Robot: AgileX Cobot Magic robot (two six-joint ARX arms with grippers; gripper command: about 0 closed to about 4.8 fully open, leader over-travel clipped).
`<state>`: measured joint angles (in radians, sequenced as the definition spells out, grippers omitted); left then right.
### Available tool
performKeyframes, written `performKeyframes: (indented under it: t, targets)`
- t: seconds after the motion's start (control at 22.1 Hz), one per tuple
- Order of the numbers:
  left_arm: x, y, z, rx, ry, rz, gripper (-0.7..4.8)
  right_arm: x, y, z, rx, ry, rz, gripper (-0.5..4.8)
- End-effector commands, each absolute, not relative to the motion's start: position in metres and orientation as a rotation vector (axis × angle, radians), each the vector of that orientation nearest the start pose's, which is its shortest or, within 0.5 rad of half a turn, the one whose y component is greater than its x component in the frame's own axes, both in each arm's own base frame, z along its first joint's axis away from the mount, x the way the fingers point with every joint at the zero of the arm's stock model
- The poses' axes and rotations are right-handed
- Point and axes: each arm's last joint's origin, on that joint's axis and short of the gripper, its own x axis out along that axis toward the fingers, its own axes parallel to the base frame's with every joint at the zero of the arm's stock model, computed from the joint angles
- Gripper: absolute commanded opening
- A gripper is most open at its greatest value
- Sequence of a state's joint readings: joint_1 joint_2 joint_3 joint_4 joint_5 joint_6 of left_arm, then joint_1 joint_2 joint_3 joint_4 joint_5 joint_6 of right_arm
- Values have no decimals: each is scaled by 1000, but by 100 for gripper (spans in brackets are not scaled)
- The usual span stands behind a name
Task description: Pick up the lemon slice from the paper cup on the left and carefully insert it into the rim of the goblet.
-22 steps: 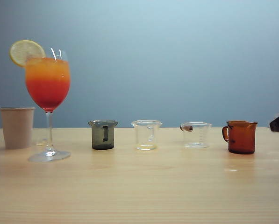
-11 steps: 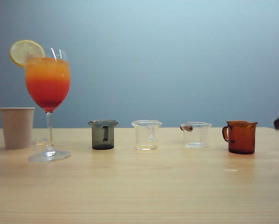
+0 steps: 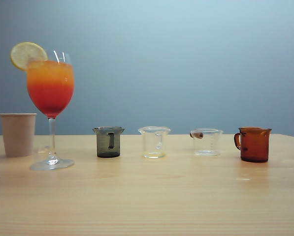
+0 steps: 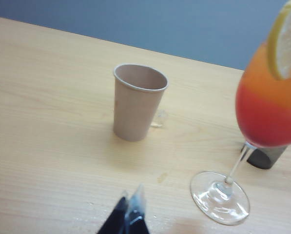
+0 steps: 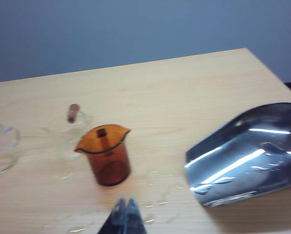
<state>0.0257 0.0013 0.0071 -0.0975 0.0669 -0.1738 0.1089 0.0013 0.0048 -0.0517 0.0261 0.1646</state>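
Thin pale-yellow lemon slice [image 3: 27,54] sits on rim of tall clear stemmed goblet [image 3: 50,93] (orange-over-red drink), beside beige paper cup [image 3: 17,133] on wooden surface [image 3: 161,196]. Left hand [image 4: 128,217] pressed together, empty, above surface near cup. Right hand [image 5: 126,214] pressed together, empty, near amber-brown jug [image 5: 106,153].

Low frontal table [image 3: 147,196] camera; both wrist cameras look down, overlapping it.

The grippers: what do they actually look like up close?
Only the tips show. The left gripper and the right gripper each end in two slim, dark, slightly glossy jaws tapering to a point. No cables, markings or arm bodies are in view.
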Motion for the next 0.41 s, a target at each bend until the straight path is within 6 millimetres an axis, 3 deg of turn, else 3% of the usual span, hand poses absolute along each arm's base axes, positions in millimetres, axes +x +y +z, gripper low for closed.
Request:
performKeyframes:
  t: [0.05, 0.41]
  targets:
    - [97, 1, 158, -176, 87, -34, -1, 97, 7, 158, 161, 62, 47, 5]
    - [97, 1, 158, -176, 87, -34, -1, 97, 6, 158, 161, 60, 37, 5]
